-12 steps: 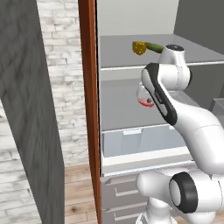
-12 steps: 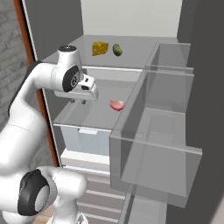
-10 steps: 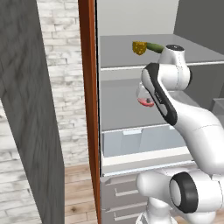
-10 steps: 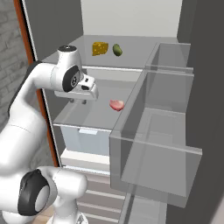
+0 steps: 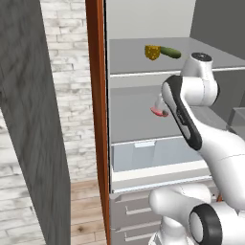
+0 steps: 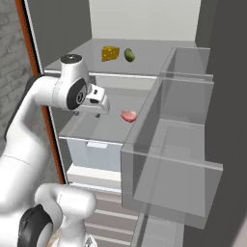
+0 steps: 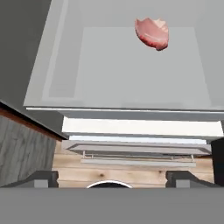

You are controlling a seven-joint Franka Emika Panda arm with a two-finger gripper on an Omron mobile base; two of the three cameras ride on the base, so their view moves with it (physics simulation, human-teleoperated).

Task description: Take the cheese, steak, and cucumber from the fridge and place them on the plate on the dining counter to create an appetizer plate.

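Gripper (image 7: 112,177) held wide and empty at the front of the open fridge (image 6: 144,19), level with the middle shelf.
Steak (image 7: 152,32) lies on the middle glass shelf (image 7: 131,70), well ahead of the fingertips (image 7: 43,177); cheese (image 6: 110,53) and cucumber (image 6: 129,54) sit side by side on the upper shelf.

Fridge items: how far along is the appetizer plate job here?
Done: only the fridge stands open. In hand: nothing; the open tool hovers in front of the middle shelf, short of the steak. Left: cheese and cucumber sit on the top shelf; all three need moving.
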